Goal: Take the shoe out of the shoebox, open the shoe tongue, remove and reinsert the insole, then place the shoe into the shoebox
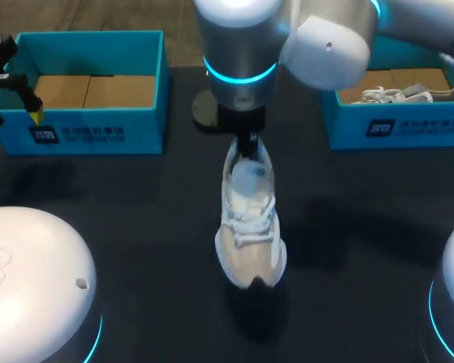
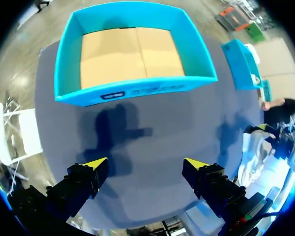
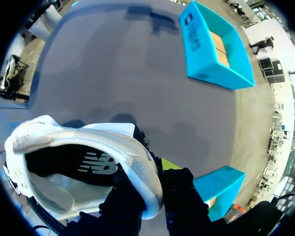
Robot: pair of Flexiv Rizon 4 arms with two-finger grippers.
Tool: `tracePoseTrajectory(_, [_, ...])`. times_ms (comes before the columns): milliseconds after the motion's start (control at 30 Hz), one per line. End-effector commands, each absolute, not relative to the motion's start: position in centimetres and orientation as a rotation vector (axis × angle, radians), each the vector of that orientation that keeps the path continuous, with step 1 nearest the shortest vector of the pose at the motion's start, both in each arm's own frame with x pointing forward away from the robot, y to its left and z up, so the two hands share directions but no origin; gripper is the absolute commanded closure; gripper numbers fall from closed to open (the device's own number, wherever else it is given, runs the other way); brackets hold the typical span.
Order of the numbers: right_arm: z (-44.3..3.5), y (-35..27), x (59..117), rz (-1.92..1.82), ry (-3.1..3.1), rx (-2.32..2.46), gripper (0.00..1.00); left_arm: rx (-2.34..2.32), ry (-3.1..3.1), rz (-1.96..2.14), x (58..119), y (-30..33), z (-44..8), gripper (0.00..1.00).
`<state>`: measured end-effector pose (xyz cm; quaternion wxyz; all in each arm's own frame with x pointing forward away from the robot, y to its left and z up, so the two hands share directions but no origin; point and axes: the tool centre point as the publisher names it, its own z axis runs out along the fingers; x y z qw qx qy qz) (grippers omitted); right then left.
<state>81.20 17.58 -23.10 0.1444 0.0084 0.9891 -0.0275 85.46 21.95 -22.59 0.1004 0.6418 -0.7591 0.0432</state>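
Open table [image 1: 129,204] is noted on both sides of the shoe [image 1: 250,219], which is held by the heel mid-table under the right arm [image 1: 242,45]. The far corners are taken up by the left shoebox [image 1: 91,132], its interior unobstructed, and the right shoebox [image 1: 397,125], in which a second shoe [image 1: 408,93] is lodged.

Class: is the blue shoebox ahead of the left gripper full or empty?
Empty: the shoebox shows only its bare cardboard floor inside; the shoe is outside it, held by the right gripper.
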Motion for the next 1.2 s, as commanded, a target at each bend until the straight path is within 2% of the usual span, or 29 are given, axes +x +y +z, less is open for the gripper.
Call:
tracePoseTrajectory(33, [-20.8, 15.9, 82.1, -0.104, 2.831, 0.011, 1.00, 1.966, -2.217, 0.077, 85.6, 22.3, -21.8, 0.00])
tracePoseTrajectory(333, [-18.0, 13.9, 85.3, -0.151, 2.766, 0.016, 1.00, 2.128, -2.135, 0.010, 85.5, 23.8, -21.1, 0.00])
tracePoseTrajectory(800, [-18.0, 13.9, 85.3, -0.151, 2.766, 0.016, 1.00, 2.128, -2.135, 0.010, 85.5, 23.8, -21.1, 0.00])
tracePoseTrajectory(1200, [-15.3, 9.7, 89.0, -0.207, 2.738, 0.047, 1.00, 2.199, -2.103, -0.001, 86.2, 25.2, -20.5, 0.00])
